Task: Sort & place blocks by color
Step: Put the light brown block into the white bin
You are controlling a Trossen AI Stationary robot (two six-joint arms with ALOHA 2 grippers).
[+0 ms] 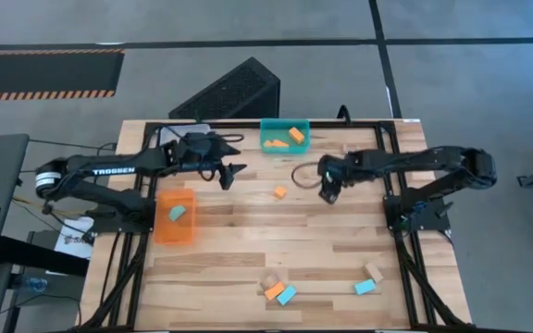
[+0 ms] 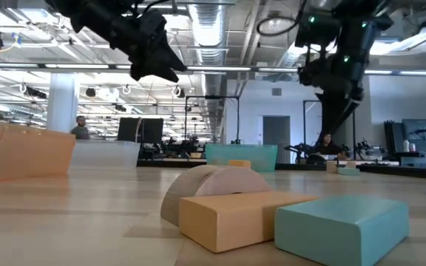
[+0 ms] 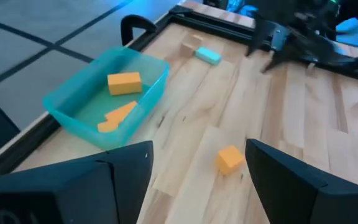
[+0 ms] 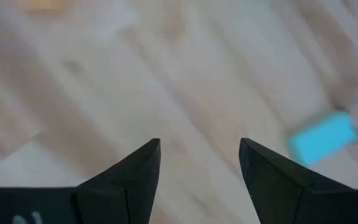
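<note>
Both grippers hang open above the far half of the table and hold nothing. My left gripper (image 1: 232, 176) (image 3: 197, 149) is next to the teal bin (image 1: 285, 136) (image 3: 104, 93), which has two orange blocks (image 3: 124, 82) in it. A small orange block (image 1: 279, 192) (image 3: 229, 158) lies on the wood between the two grippers. My right gripper (image 1: 328, 194) (image 4: 199, 146) points down at bare wood, with a teal block (image 4: 322, 137) off to one side. An orange bin (image 1: 176, 217) contains a teal block (image 1: 178, 213).
Near the front edge lie a tan block (image 1: 269, 280), an orange block (image 1: 275, 290) and a teal block (image 1: 287, 295), with another teal block (image 1: 365, 287) and tan block (image 1: 373, 272) to their right. A clear bin (image 2: 106, 151) stands by the orange one. The table's middle is bare wood.
</note>
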